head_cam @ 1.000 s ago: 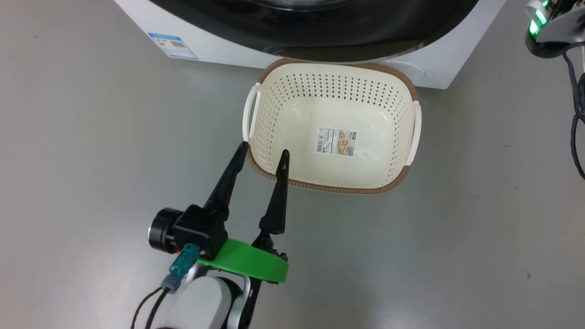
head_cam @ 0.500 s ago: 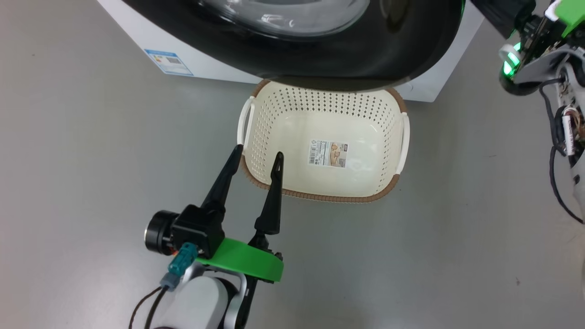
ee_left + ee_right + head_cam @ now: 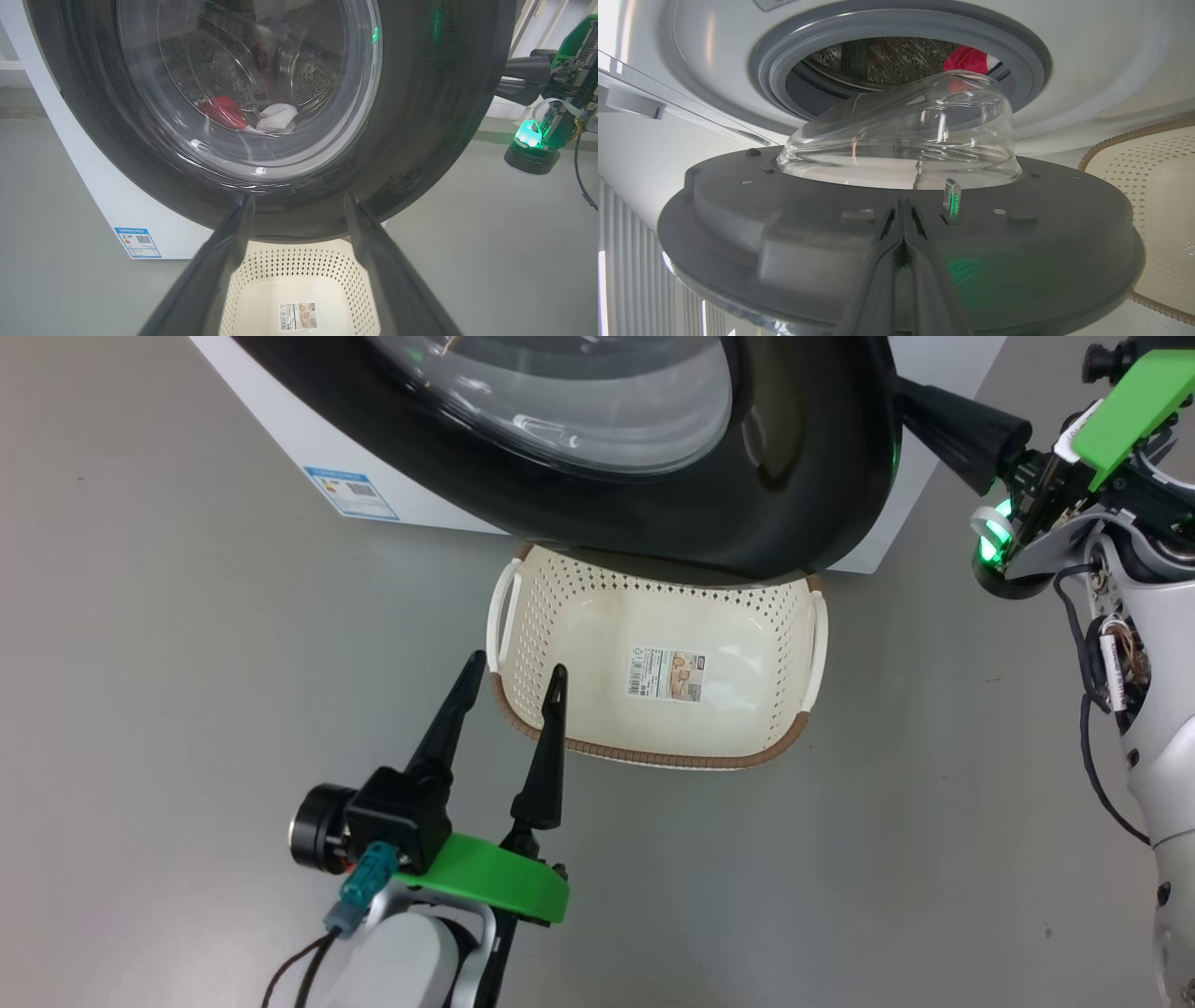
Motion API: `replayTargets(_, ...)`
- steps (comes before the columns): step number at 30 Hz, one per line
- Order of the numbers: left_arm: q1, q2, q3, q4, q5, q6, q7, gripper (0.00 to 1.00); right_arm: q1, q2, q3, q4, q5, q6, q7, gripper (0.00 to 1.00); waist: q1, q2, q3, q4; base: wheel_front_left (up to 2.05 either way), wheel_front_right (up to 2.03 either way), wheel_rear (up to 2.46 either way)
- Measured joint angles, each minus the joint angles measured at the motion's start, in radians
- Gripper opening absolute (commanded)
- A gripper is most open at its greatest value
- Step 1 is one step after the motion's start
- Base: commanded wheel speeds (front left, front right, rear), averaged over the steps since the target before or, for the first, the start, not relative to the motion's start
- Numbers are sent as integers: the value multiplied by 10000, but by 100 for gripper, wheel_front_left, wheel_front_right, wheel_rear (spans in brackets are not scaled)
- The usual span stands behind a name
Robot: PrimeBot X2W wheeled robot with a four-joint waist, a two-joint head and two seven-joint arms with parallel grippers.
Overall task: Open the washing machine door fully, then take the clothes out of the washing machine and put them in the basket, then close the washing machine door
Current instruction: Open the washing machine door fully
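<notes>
The washing machine door (image 3: 784,495), black-rimmed with a bulging glass window, stands partly swung out over the far side of the basket (image 3: 644,756). My right gripper (image 3: 920,411) is shut, its tips reaching behind the door's right edge. In the right wrist view the shut fingertips (image 3: 903,207) rest against the door's grey inner face (image 3: 784,224). Red clothes (image 3: 971,58) lie in the washing machine (image 3: 294,429) drum. Through the glass I see red (image 3: 224,112) and white clothes (image 3: 278,116). My left gripper (image 3: 516,665) hangs open and empty at the basket's near left corner.
The cream basket (image 3: 299,266) stands on the grey floor right in front of the machine, under the door. A blue label (image 3: 350,493) marks the machine's lower corner. My right forearm with loose cables (image 3: 1111,663) fills the right side. A ribbed white wall panel (image 3: 626,261) shows beside the machine.
The door has swung further out and now covers the basket's far rim. My right gripper has come into view behind the door's edge. The head camera has shifted; my left gripper stays open.
</notes>
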Motion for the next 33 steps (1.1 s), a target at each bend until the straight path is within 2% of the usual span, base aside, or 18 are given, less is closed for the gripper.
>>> replayTargets(7,40,0,31,61,0,-13,0,100,176,96,-81,-73,0,2,-19,0,0,1,-87,22,0,0,0)
replayTargets(12,45,2,61,96,2,-82,0,100,361,194,-301,-253,-6,0,-456,0,0,0,-160,22,0,0,0)
replayTargets(18,171,2,102,123,0,-84,0,100,735,359,-957,-872,31,2,-1411,0,0,0,-215,-34,0,0,0)
replayTargets(23,191,2,117,132,0,-82,0,100,1673,585,-1486,-1507,407,0,-1574,0,0,0,-305,-95,0,0,0)
replayTargets(24,191,2,130,142,-2,-82,0,100,1901,623,-1553,-1655,414,0,-1605,9,0,0,-322,-116,0,0,0)
replayTargets(25,191,2,148,159,-2,-82,0,100,2133,671,-1647,-1779,428,0,-1611,9,0,0,-344,-139,0,0,0)
replayTargets(27,194,2,186,174,-2,-82,0,100,2626,756,-1789,-2034,449,0,-1728,49,0,0,-395,-192,0,0,0)
replayTargets(28,197,2,205,180,-2,-82,0,100,2876,823,-1891,-2173,462,0,-1779,100,0,0,-423,-220,0,0,0)
replayTargets(33,254,2,339,240,0,-81,0,100,4143,1003,-2054,-2899,359,0,-2242,100,0,0,-557,-369,0,0,0)
